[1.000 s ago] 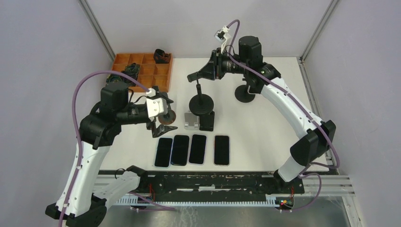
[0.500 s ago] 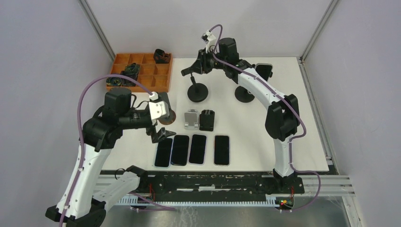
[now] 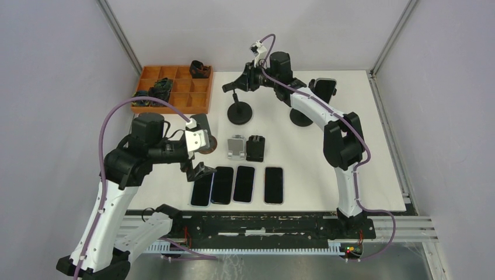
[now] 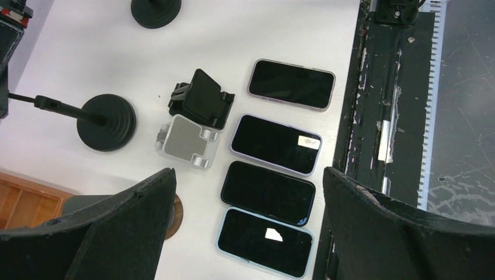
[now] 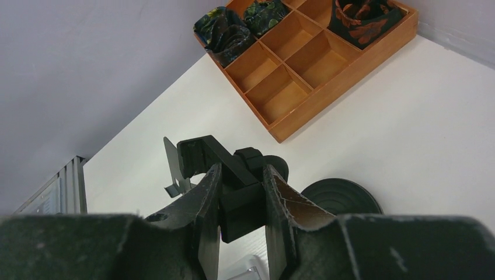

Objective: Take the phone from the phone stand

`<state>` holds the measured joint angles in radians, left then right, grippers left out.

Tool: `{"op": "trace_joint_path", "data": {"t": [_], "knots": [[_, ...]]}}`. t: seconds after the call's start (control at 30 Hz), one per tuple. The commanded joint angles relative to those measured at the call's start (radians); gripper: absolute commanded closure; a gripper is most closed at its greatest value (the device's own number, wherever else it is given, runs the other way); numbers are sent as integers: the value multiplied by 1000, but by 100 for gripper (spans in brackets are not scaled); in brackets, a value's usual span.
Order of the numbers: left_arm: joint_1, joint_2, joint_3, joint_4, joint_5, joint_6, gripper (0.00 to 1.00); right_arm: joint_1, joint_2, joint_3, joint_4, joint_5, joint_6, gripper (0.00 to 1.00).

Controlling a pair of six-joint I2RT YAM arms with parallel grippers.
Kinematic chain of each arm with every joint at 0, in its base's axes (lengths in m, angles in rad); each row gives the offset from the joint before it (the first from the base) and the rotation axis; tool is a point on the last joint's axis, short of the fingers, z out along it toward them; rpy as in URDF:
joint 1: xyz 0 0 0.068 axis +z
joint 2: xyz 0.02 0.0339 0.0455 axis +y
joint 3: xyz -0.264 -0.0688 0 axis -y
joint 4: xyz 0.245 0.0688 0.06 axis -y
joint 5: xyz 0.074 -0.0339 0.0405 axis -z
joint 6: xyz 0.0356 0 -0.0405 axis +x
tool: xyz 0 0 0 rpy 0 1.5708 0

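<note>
My right gripper (image 5: 240, 192) is clamped on the head of the empty stand (image 3: 240, 112) at the far edge of the desk (image 3: 303, 169). The phone (image 3: 326, 88) sits on the second stand (image 3: 300, 121), toward the far right corner. My left gripper (image 3: 198, 169) hangs wide open, holding nothing.

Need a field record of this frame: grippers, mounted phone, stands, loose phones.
left gripper: open, over left end of phone row
right gripper: shut on clamp head of empty pole stand
mounted phone: on second pole stand, not gripped
flat phones: four in a row
desk stands: silver stand, black stand, side by side
</note>
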<state>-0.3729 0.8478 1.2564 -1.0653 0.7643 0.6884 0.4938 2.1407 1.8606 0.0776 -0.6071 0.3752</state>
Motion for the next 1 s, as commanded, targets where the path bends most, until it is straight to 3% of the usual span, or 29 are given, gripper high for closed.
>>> {"op": "trace_joint_path", "data": {"t": [0.0, 0.17, 0.23, 0.47, 0.77, 0.97], "knots": [[-2, -10, 0, -8, 26, -7, 0, -20, -4, 19, 133, -23, 54, 68], [-3, -9, 9, -11, 16, -18, 0, -41, -59, -14, 82, 52, 44, 15], [-3, -5, 17, -12, 16, -24, 0, -47, -96, -8, 46, 86, 17, 2], [-3, 15, 55, -12, 21, -57, 0, -91, -305, -13, -45, 145, -21, 2], [-3, 12, -31, 19, 13, -30, 0, -272, -777, -425, -144, 328, -89, 2], [-2, 18, -14, 6, 23, -7, 0, -437, -995, -709, -105, 336, -84, 2]]}}
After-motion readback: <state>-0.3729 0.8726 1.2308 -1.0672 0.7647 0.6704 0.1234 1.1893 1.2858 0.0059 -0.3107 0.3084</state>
